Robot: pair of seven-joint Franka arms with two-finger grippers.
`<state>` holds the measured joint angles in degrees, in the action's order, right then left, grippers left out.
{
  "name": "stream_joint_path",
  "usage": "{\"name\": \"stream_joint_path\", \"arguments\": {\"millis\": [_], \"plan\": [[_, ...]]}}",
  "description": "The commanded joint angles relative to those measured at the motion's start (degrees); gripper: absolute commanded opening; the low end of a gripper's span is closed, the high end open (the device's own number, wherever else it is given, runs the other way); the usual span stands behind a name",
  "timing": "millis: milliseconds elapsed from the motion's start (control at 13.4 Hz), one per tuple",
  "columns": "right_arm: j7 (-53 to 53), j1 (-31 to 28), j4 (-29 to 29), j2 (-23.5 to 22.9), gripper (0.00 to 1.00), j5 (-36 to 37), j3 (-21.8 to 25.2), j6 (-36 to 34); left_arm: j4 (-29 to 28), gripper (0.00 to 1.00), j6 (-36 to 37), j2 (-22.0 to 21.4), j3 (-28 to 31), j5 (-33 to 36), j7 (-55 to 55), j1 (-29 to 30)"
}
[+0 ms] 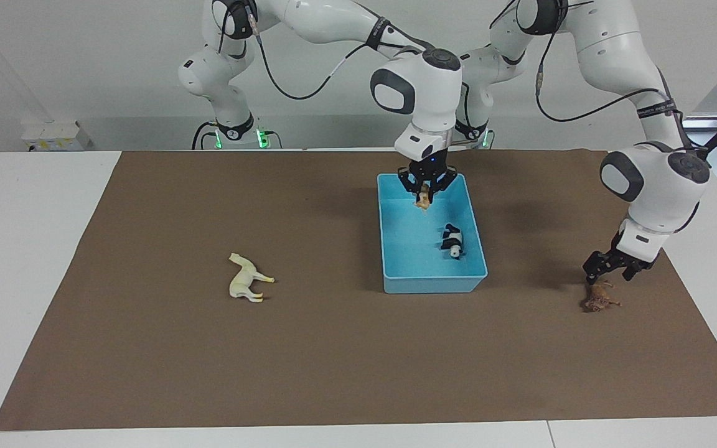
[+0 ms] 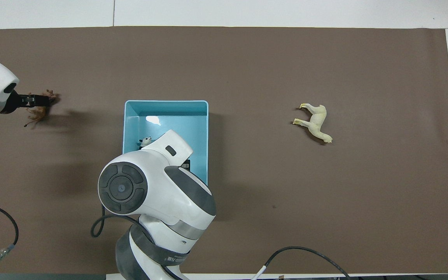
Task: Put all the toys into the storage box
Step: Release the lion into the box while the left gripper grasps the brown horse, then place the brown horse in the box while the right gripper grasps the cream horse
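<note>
My right gripper [image 1: 424,194] hangs over the middle of the light blue storage box [image 1: 406,252], shut on the orange tiger [image 1: 422,200], which dangles well above the box floor. The panda [image 1: 453,241] lies inside the box; in the overhead view the right arm covers most of the panda [image 2: 144,141] and hides its own gripper. My left gripper [image 1: 607,272] is open and low, right over the brown lion [image 1: 599,299] on the mat toward the left arm's end. The cream horse [image 1: 246,278] lies on its side toward the right arm's end.
A brown mat [image 1: 333,348] covers the white table. The box [image 2: 169,112] sits mid-mat. Black cables hang from both arms.
</note>
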<state>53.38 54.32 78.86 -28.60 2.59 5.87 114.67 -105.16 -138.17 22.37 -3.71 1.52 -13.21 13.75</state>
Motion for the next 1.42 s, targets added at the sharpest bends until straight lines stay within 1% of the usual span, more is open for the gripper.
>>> {"name": "stream_joint_path", "arguments": {"millis": [0,75,224,298,447,522,596,671,745,820,894,1043,1118,1193,1342], "plan": [[2.9,-0.7,-2.7,0.0,1.0,-0.4,-0.1,-4.6,2.7,1.0,-1.0,2.7,0.6,0.5,-5.1,0.3],[3.1,-0.9,-3.7,0.0,1.0,-0.6,-0.1,-5.9,3.6,1.0,-2.4,4.1,0.6,0.4,-5.1,0.3],[3.1,-1.7,-5.6,0.6,1.0,-1.2,0.6,-10.7,3.2,1.0,-4.6,5.0,0.6,0.3,-4.9,0.6],[3.1,-3.8,-6.0,2.2,1.0,-2.0,0.8,-13.6,2.9,1.0,-4.7,5.1,0.6,0.3,-4.7,0.5],[1.7,-10.2,-5.6,5.3,1.0,-1.5,0.6,-15.6,2.1,1.0,-5.9,5.2,0.6,0.2,-4.4,0.3],[0.2,-13.1,-5.6,5.5,1.0,-1.0,0.7,-17.2,1.6,1.0,-6.7,5.3,0.6,0.3,-4.4,0.3],[-1.2,-15.5,-5.0,5.5,1.0,0.3,0.9,-17.6,1.1,0.91,-7.7,5.7,0.6,0.3,-4.4,0.3],[-1.9,-19.2,-4.0,5.6,1.0,1.2,1.0,-17.0,0.6,0.83,-8.6,5.7,0.6,0.3,-4.5,0.4],[-2.2,-23.0,-3.4,5.6,1.0,1.3,1.0,-16.5,0.1,0.69,-8.9,5.7,0.6,0.3,-4.5,0.4],[-2.8,-25.6,-2.5,5.7,1.0,1.2,0.9,-16.1,-0.3,0.52,-8.9,5.6,0.6,0.2,-4.4,0.3],[-5.2,-28.4,0.6,6.4,1.0,1.0,0.9,-14.5,-0.3,0.34,-8.9,5.7,0.6,0.2,-4.0,0.3],[-9.2,-31.7,11.8,10.5,1.0,0.9,0.9,-6.5,0.2,0.09,-8.1,5.6,0.6,0.1,-3.7,0.4],[-10.4,-33.1,18.9,13.0,1.0,0.9,0.9,-0.5,0.8,0.02,-6.9,5.6,0.6,-0.1,-3.6,0.4],[-10.8,-33.7,24.0,14.3,1.0,1.0,0.9,4.0,2.5,0.02,-4.8,5.6,0.6,-0.2,-2.7,0.1],[-12.1,-35.2,28.7,14.4,1.0,1.0,1.0,8.8,8.5,0.02,3.2,5.6,0.6,-0.1,-0.7,-0.4]]}}
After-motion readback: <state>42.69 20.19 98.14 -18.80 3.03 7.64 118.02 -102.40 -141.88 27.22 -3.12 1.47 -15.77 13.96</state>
